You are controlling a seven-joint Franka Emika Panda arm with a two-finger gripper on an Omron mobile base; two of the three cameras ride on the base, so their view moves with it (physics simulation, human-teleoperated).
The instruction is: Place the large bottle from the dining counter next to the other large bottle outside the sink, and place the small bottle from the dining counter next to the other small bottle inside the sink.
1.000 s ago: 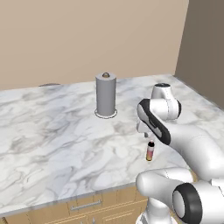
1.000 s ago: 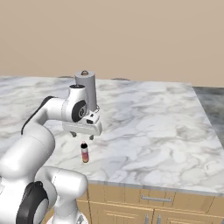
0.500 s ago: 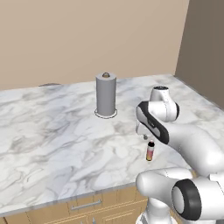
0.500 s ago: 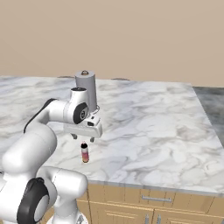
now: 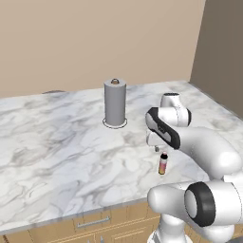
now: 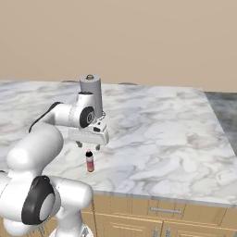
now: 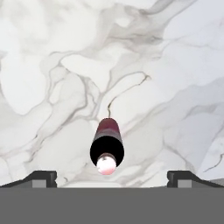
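The arm bends low over the counter, its gripper pointing straight down with jaws spread wide, grasping nothing. Directly below it, the small bottle stands upright near the counter's front edge, cap up, long axis vertical, right of the paper-towel roll.

Gripper wide open, just above upright small bottle on dining counter.
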